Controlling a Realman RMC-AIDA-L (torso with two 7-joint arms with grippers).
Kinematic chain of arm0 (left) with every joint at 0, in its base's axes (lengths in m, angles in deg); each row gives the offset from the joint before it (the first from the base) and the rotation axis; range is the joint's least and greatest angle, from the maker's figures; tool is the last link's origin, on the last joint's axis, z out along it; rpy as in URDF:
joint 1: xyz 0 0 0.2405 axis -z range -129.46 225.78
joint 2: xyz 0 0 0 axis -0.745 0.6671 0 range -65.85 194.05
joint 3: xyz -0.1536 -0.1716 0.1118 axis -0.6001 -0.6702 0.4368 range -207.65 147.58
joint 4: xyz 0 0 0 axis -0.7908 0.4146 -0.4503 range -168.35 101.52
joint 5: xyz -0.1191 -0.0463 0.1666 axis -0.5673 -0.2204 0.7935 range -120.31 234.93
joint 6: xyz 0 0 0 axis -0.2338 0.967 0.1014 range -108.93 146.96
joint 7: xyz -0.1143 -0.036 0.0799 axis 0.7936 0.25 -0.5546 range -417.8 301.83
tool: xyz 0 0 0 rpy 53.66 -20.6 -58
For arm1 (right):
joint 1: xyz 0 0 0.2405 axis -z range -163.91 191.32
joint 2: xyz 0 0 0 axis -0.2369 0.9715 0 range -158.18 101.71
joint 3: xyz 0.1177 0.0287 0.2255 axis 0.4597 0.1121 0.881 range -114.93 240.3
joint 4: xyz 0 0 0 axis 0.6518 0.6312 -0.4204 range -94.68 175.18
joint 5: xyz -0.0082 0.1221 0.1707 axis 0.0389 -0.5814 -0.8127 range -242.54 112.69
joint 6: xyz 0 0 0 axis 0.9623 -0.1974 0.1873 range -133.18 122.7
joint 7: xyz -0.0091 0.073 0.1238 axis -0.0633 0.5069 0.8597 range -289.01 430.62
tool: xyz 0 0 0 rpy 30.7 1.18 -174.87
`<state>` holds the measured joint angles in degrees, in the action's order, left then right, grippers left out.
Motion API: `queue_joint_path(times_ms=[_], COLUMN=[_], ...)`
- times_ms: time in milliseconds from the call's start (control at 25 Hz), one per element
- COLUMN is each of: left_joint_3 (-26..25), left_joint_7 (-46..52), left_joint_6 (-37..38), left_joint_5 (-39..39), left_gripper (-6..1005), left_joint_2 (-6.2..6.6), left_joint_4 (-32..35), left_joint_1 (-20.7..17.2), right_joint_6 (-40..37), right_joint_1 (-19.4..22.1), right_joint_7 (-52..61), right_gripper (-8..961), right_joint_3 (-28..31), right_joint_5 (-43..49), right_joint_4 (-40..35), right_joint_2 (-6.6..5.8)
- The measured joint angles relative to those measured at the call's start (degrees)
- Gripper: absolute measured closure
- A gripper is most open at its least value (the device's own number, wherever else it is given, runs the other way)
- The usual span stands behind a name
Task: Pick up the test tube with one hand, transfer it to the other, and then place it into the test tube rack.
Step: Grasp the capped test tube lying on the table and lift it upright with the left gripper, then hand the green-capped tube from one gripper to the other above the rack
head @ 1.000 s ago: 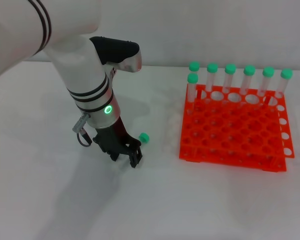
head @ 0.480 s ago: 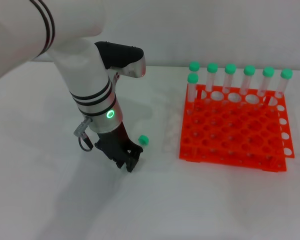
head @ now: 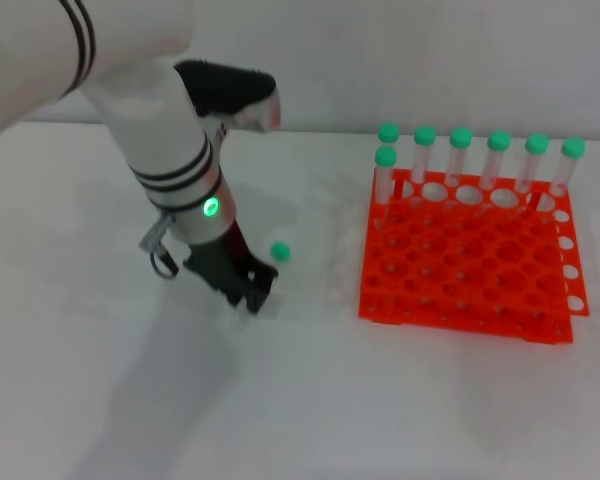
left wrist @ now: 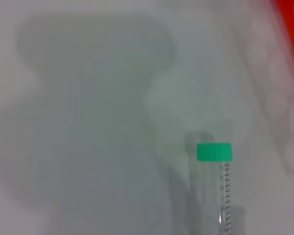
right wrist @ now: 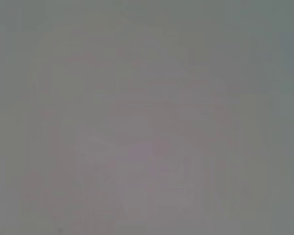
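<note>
On the white desk (head: pixel 100 400), well to the left of the test tube rack (head: pixel 465 265), my left pincer (head: pixel 248 291) is down low with the test tube (head: pixel 276 254) in its grip; in the head view only the green cap shows, poking out beside the black fingers; in the left wrist view the clear graduated body runs from that cap (left wrist: pixel 214 152) back toward me, so I judge the fingers closed on the tube; whether it has left the desk I cannot tell. So the pick-up looks done or nearly so. The hand-over has not begun; my right pincer is in no view, and its wrist camera shows only a blank grey field. The rack holds seven other green-capped tubes (head: pixel 480 160) along its far edge, with many holes free; the placing is all still ahead.
</note>
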<state>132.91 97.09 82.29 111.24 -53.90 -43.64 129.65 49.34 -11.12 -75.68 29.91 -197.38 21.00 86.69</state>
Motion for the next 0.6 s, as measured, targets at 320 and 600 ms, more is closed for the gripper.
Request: queue_joint_path(times_ms=[320, 600], left_joint_3=[0.0, 0.0], left_joint_7=[-8.1, -37.0], left_joint_6=[-15.9, -27.0], left_joint_5=[-17.0, -61.7], left_gripper=[805, 805], left_joint_2=[0.79, 1.16], left_joint_4=[-5.9, -5.8], left_joint_1=[-2.1, -13.0], right_joint_6=[-0.1, -0.1], right_joint_1=[0.1, 0.3], right_joint_7=[0.4, 1.2], right_gripper=[113, 113], right_joint_3=[0.1, 0.4], right_joint_5=[0.0, -1.3], right_joint_4=[0.0, 0.9], right_joint_2=[0.03, 0.11])
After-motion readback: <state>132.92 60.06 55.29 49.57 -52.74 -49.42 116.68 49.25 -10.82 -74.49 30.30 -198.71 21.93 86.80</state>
